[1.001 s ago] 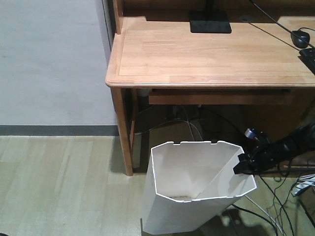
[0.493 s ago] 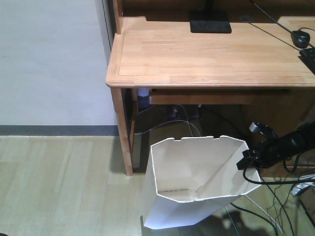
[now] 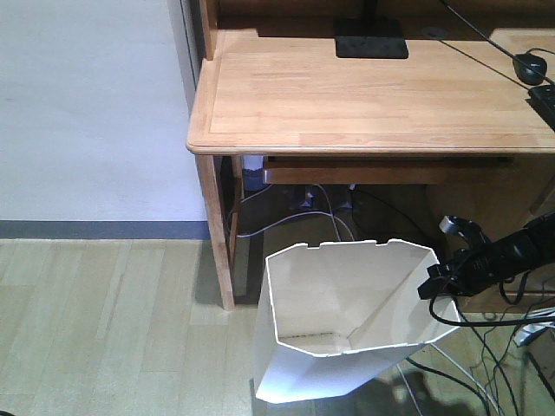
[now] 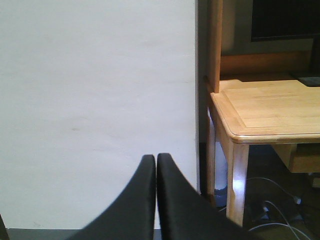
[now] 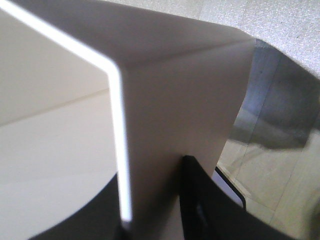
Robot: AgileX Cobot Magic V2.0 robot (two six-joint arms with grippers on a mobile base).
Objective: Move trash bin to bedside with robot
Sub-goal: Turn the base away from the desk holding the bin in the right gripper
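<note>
The white trash bin (image 3: 347, 321) is held tilted off the floor in front of the desk, its open top facing the front view. My right gripper (image 3: 436, 286) is shut on the bin's right rim. In the right wrist view the rim edge (image 5: 119, 125) runs between the jaws, one black finger (image 5: 200, 210) lies on the outer wall and the other is inside the bin. My left gripper (image 4: 156, 161) is shut with nothing in it, held up facing a white wall. The bedside is out of view.
A light wooden desk (image 3: 364, 95) stands right behind the bin, with its leg (image 3: 217, 234) to the bin's left. Loose cables (image 3: 486, 364) lie on the floor under the desk and at the right. A white wall (image 3: 87, 104) is at the left.
Earlier the bin's right rim sat lower. My right gripper has since moved a little up with it, tilting the bin. Nothing has moved in the last half second.
</note>
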